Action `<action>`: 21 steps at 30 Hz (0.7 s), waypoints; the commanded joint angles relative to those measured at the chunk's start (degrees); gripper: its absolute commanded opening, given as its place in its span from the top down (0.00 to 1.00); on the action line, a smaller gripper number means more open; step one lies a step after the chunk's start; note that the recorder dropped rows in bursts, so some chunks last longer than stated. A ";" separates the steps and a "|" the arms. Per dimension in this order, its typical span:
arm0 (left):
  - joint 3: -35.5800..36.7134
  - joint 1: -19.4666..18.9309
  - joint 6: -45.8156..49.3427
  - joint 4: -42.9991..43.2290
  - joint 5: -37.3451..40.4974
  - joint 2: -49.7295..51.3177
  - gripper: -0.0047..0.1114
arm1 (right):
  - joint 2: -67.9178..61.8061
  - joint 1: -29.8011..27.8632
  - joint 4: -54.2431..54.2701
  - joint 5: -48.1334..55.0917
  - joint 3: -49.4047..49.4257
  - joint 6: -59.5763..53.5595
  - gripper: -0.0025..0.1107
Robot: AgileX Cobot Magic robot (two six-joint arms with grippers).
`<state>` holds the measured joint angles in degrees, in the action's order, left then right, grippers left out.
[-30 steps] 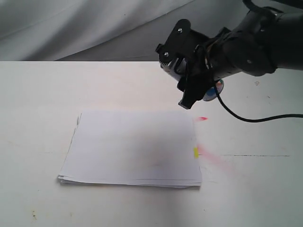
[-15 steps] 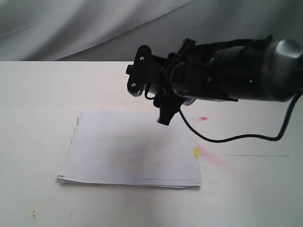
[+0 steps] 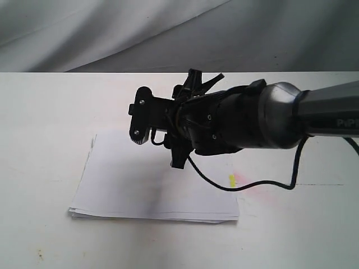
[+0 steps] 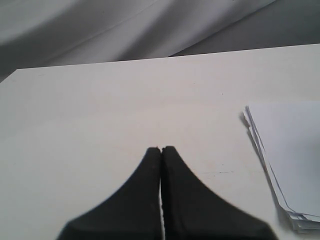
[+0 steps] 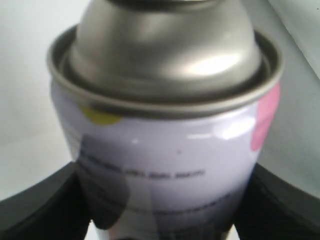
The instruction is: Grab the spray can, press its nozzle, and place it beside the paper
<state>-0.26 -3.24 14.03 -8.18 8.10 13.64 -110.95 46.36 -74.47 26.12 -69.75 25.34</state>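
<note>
The spray can (image 5: pixel 165 150) fills the right wrist view: white printed label, silver domed top (image 5: pixel 165 50), pink and yellow marks. The nozzle is cut off past the frame's edge. My right gripper (image 5: pixel 162 205) is shut on the can, with black fingers (image 5: pixel 40 205) on both sides of its body. In the exterior view my right arm (image 3: pixel 252 123) reaches across above the paper (image 3: pixel 129 179) and hides the can. The paper's yellow tab (image 3: pixel 231 180) shows at its right edge. My left gripper (image 4: pixel 161 149) is shut and holds nothing, well above the table left of the paper (image 4: pixel 290 150).
Pink spray stains (image 3: pixel 251 184) mark the white table (image 3: pixel 45 112) just right of the paper. A black cable (image 3: pixel 263 184) hangs from the right arm over the paper's right edge. A grey cloth backdrop (image 3: pixel 112 33) hangs behind the table.
My right arm has swung left with the can, from beside the paper's far right corner to above the paper. The can's blue dot no longer shows in the exterior view.
</note>
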 commanded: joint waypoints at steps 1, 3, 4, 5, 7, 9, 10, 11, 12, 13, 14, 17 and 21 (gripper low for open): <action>0.26 -0.09 -0.28 0.05 -0.53 -0.30 0.96 | 0.75 0.71 -0.51 3.44 -0.09 0.47 0.98; 0.26 -0.09 -0.28 0.05 -0.53 -0.30 0.96 | 0.75 1.13 -0.09 5.22 -0.09 0.47 0.98; 0.26 -0.09 -0.28 0.05 -0.53 -0.30 0.96 | 0.75 1.44 -0.09 5.72 -0.04 0.47 0.98; 0.26 -0.09 -0.28 0.05 -0.53 -0.30 0.96 | 0.75 1.66 -0.09 5.93 0.22 0.47 0.98; 0.26 -0.09 -0.28 0.05 -0.53 -0.30 0.96 | 0.86 1.82 -0.21 5.63 1.15 0.47 0.98; 0.26 -0.09 -0.28 0.05 -0.53 -0.30 0.96 | 1.21 2.28 -0.09 5.63 2.46 0.47 0.98; 0.26 -0.09 -0.28 0.05 -0.53 -0.30 0.96 | 1.48 2.40 -0.09 5.59 3.25 0.47 0.98; 0.26 -0.09 -0.28 0.05 -0.53 -0.30 0.96 | 1.60 2.57 -0.09 5.59 3.77 0.47 0.98; 0.26 -0.09 -0.28 0.05 -0.53 -0.30 0.96 | 1.82 2.82 -0.09 5.83 4.30 0.47 0.98; 0.26 -0.09 -0.28 0.05 -0.53 -0.30 0.96 | 1.82 2.82 -0.09 5.81 4.59 0.47 0.98; 0.26 -0.09 -0.28 0.05 -0.53 -0.30 0.96 | 1.96 2.82 0.31 5.95 4.62 0.47 0.98; 0.26 -0.09 -0.28 0.05 -0.53 -0.30 0.96 | 1.96 2.82 0.07 6.35 4.62 0.47 0.98; 0.26 -0.09 -0.28 0.05 -0.53 -0.30 0.96 | 1.96 2.82 -0.07 6.35 4.62 0.47 0.98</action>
<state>-0.26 -3.24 14.03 -8.18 8.10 13.64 -110.21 49.14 -73.33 31.53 -65.02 25.43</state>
